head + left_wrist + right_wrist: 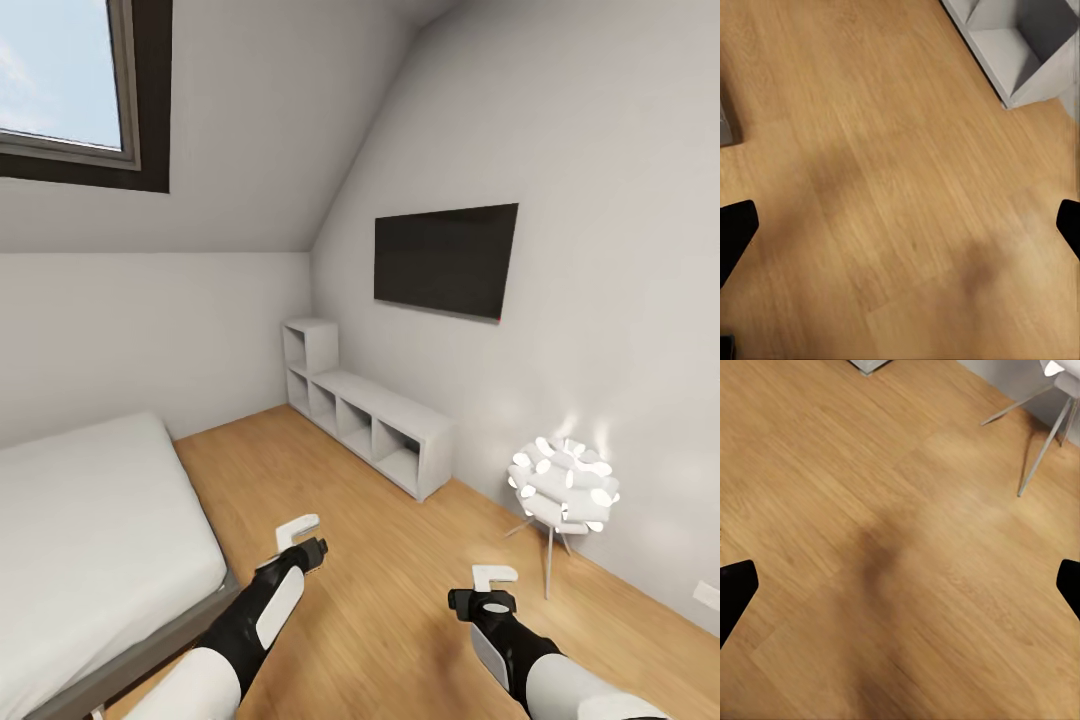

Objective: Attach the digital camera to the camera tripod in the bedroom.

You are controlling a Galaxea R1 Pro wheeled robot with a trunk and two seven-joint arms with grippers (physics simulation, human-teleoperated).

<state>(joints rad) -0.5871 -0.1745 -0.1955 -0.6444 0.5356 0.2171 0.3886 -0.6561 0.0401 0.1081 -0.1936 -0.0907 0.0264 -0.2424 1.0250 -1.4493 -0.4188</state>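
I am in the bedroom, over its light wooden plank floor (390,530). The digital camera and the camera tripod are out of view. My left gripper (303,540) hangs low near the foot corner of the bed, and its black fingertips (735,229) stand wide apart over bare floor, open and empty. My right gripper (493,585) is held at about the same height, left of the lamp. Its fingertips (735,589) are also spread wide, open, with only floor between them.
A grey-white bed (90,530) fills the left side. A low white cubby shelf (380,420) runs along the right wall under a black wall screen (445,260). A small white-globed floor lamp (563,485) on thin legs (1035,442) stands at the right. Open floor lies ahead.
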